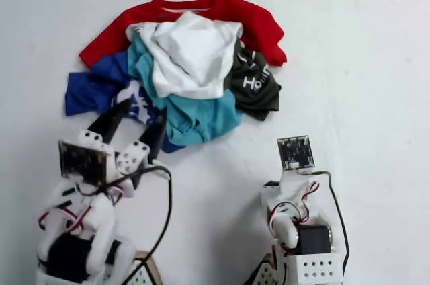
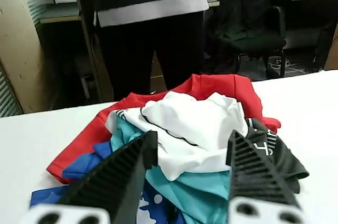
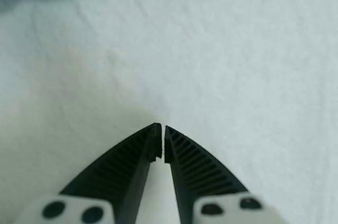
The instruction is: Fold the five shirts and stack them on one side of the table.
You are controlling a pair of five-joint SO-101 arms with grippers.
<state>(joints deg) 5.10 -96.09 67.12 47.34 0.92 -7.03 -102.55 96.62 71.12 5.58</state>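
Across the white table (image 1: 376,63) the five shirts (image 1: 188,70) lie heaped upper centre, soft and floppy, so we'd pinch the top white shirt (image 1: 191,53) at a loose edge, left gripper (image 1: 141,113) spread wide by the heap's lower left, right gripper (image 3: 162,128) pinched together on nothing.

High view overhead, left wrist low facing same shirt pile (image 2: 185,129), right wrist close over table (image 3: 237,49)

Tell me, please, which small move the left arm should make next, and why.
Probably ease the open left tool forward and down onto the white shirt. It lies crumpled on top, over the teal shirt, so it should lift free first; the tool hangs at the blue shirt's near edge, holding nothing.
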